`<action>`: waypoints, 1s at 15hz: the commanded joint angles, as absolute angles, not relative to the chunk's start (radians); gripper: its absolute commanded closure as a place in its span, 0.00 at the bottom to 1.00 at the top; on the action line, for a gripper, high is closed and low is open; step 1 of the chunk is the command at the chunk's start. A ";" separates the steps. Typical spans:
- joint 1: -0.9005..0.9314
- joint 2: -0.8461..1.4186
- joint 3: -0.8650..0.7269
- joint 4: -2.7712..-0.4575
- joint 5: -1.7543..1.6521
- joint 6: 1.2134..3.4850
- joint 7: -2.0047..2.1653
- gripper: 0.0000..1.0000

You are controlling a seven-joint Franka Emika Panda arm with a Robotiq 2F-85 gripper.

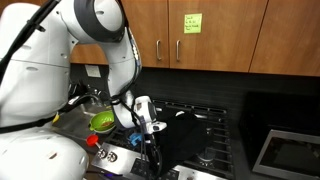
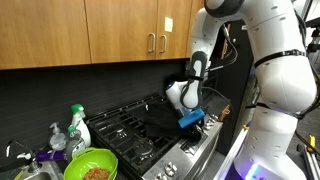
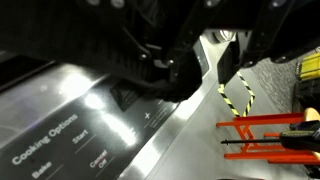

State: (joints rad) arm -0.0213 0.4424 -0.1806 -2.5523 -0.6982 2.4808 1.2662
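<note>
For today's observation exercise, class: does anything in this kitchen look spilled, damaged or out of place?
Nothing looks spilled or damaged. The oddities: a black cloth draped over the burners and a green sticky note on a cabinet door above the stove. The green bowl sits upright beside it.

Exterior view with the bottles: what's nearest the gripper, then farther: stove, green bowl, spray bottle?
1. Stove, right at the gripper.
2. Green bowl, beside the stove.
3. Spray bottle, past the bowl.
</note>
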 commanded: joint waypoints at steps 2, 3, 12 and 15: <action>0.017 0.394 -0.212 -2.555 -0.695 2.477 1.245 0.16; 0.021 0.390 -0.213 -2.553 -0.697 2.478 1.245 0.10; 0.040 0.210 -0.218 -2.643 -0.764 2.481 1.252 0.00; 0.023 0.073 -0.206 -2.704 -0.829 2.470 1.260 0.00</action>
State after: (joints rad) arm 0.0282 0.2455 -0.2030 -2.6091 -0.7737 2.4799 1.2614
